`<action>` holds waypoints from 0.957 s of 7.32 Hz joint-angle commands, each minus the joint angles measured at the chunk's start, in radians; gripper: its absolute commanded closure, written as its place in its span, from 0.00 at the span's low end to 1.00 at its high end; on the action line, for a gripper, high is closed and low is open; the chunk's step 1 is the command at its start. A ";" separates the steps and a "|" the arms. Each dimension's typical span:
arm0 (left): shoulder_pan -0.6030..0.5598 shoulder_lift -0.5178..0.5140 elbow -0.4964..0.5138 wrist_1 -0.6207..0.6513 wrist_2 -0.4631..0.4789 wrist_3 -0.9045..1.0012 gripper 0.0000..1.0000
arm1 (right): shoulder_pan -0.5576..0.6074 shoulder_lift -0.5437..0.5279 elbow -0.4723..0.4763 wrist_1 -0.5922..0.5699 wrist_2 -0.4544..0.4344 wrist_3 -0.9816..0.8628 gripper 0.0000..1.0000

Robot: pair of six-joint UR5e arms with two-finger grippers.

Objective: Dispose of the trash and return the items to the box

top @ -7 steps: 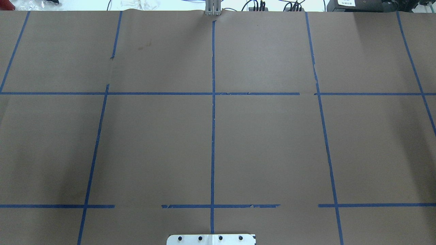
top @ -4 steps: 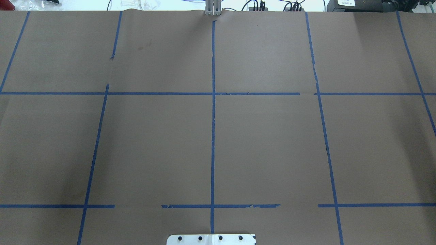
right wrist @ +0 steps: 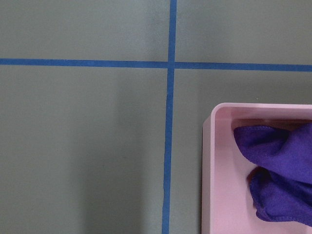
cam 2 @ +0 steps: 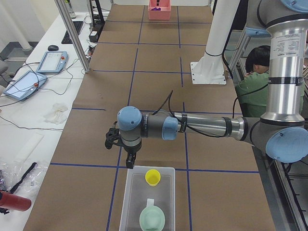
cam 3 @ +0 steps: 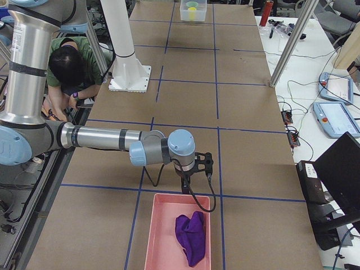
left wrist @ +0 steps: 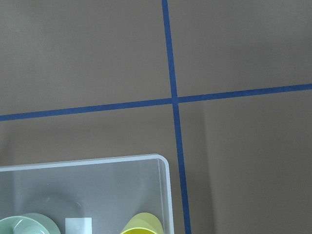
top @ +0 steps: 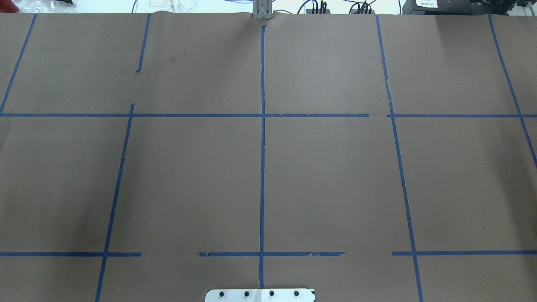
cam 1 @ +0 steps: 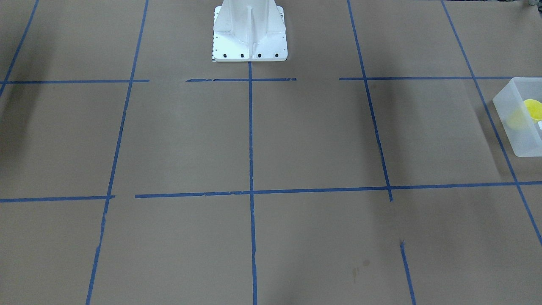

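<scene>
The frosted-white box [cam 2: 132, 207] stands at the table's left end. The yellow cup [cam 2: 153, 176] and the mint-green bowl [cam 2: 152, 219] sit inside it. They also show in the left wrist view: the box corner [left wrist: 165, 168], the bowl [left wrist: 24, 226] and the cup [left wrist: 141, 226]. My left gripper [cam 2: 129, 163] hangs just beyond the box's far rim. My right gripper [cam 3: 184, 185] hangs just beyond the rim of a pink tray [cam 3: 147, 236] that holds a purple cloth [cam 3: 191, 236]. I cannot tell whether either gripper is open or shut. No fingers show in the wrist views.
The white robot pedestal [cam 1: 250, 29] stands at mid table on brown paper with blue tape lines. The box also shows at the right edge of the front-facing view [cam 1: 514, 127]. A person in green [cam 2: 252, 82] crouches behind the pedestal. Tablets and cables lie on the side bench.
</scene>
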 commanded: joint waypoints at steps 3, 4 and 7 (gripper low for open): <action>-0.001 0.002 0.001 -0.001 0.000 0.001 0.00 | 0.001 0.035 -0.027 -0.002 0.073 0.004 0.00; -0.001 0.002 0.003 -0.001 0.000 0.003 0.00 | 0.001 0.051 -0.029 -0.002 0.072 0.008 0.00; -0.001 0.002 0.003 -0.001 0.000 0.004 0.00 | 0.003 0.099 -0.059 -0.007 0.072 0.011 0.00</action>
